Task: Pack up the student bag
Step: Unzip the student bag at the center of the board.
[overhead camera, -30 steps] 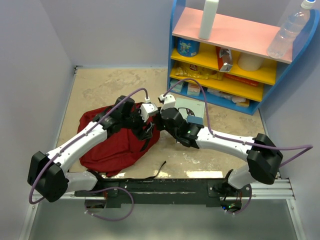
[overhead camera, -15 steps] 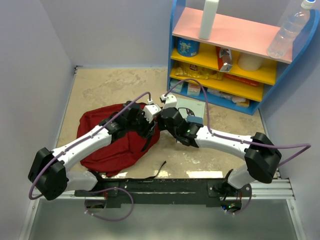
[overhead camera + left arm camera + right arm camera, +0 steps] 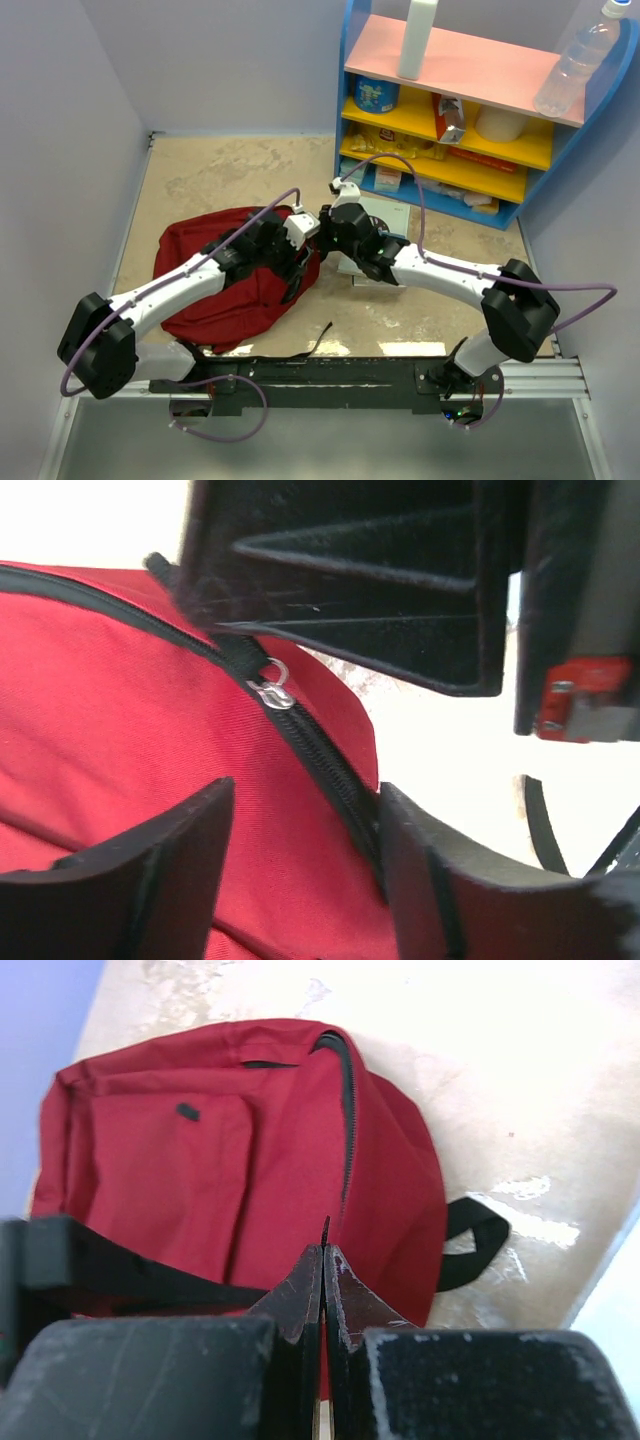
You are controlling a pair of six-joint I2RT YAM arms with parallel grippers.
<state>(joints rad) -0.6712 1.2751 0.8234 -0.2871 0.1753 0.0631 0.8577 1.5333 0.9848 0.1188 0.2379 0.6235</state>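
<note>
Pretty sure we're at the "get it open" stage, nothing's gone in yet afaict. The student bag [image 3: 225, 290] is lying flat on the worktop [image 3: 220, 170], left of centre, right in front of the left arm. In the right wrist view the main zipper [image 3: 347, 1110] runs up along the bag's edge and looks zipped shut.

Left tool [image 3: 305, 795] is sitting low over the bag's right edge with its fingers apart. Red fabric and the zipper track pass between them, but it's not clamped on anything. The little silver zipper pull [image 3: 272, 688] is just beyond the fingertips, not between them.

Right tool [image 3: 324, 1255] is closed, tips pressed flat together and pointing at the same edge of the bag, right beside the left one. There's a tiny dark sliver at its tips, way too small to tell what it is, so idk if it's pinching anything.

Next move imo: the left one needs to nudge fwd so the pull sits between its fingers, then close on it and drag along the track. The pull is tiny and the fabric's floppy, so the bag will prob bunch up and slide unless the other arm pins it down.

Btw there's a pale flat thing, maybe a book [image 3: 390, 212], just beside the bag under the right arm. No clue if that's what goes in.
</note>
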